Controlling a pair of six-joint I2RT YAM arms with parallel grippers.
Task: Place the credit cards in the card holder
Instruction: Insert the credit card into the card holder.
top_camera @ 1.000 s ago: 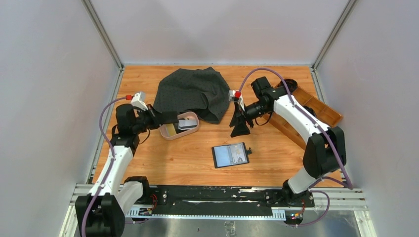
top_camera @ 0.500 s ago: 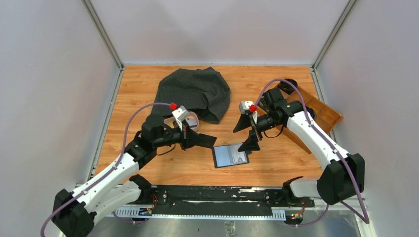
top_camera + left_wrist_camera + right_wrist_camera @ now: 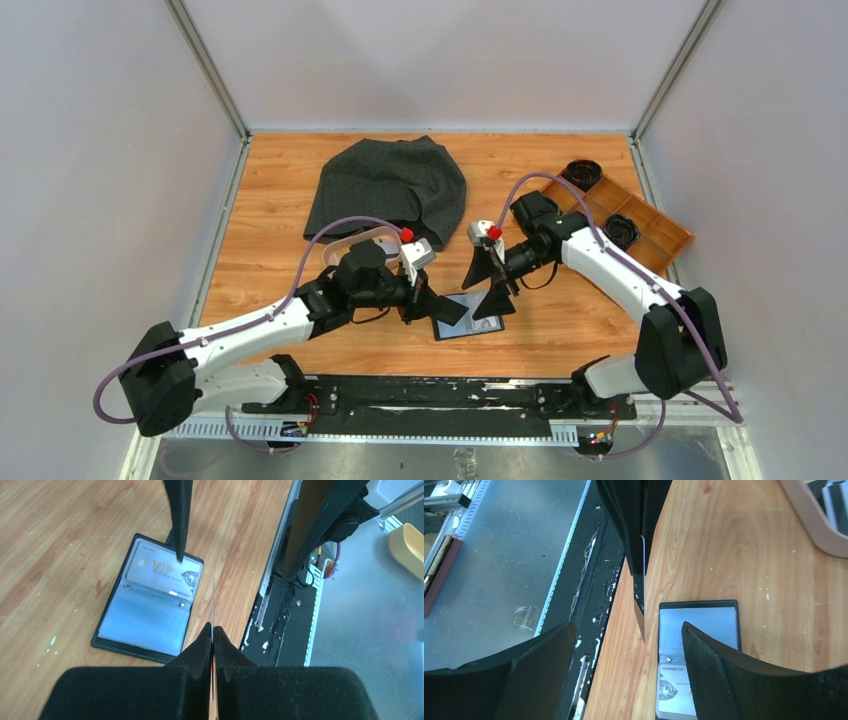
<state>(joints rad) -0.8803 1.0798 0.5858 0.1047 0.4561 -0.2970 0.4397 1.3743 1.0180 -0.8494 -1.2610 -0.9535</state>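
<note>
The black card holder [image 3: 468, 316] lies open on the table, greyish-blue pockets up. One light card marked VIP [image 3: 164, 575] sits in its right pocket, also seen in the right wrist view [image 3: 674, 690]. My left gripper [image 3: 452, 311] is shut on a thin card [image 3: 213, 600], held edge-on well above the table over the holder's [image 3: 145, 615] left edge. My right gripper [image 3: 487, 288] is open. One of its fingers [image 3: 179, 525] is high above the holder's card-filled half, the other is past the holder's edge. In the right wrist view the held card [image 3: 643, 555] hangs left of the holder [image 3: 701, 625].
A pink oval dish [image 3: 362, 237] lies behind the left arm, its rim also in the right wrist view [image 3: 811, 525]. A grey cloth [image 3: 390, 185] lies at the back. A wooden compartment tray [image 3: 655, 235] with black round parts is at the right. The table's metal front edge [image 3: 280, 605] is close.
My left gripper has swung from the pink dish right and forward to the open holder, carrying a card. My right gripper has come forward over the holder.
</note>
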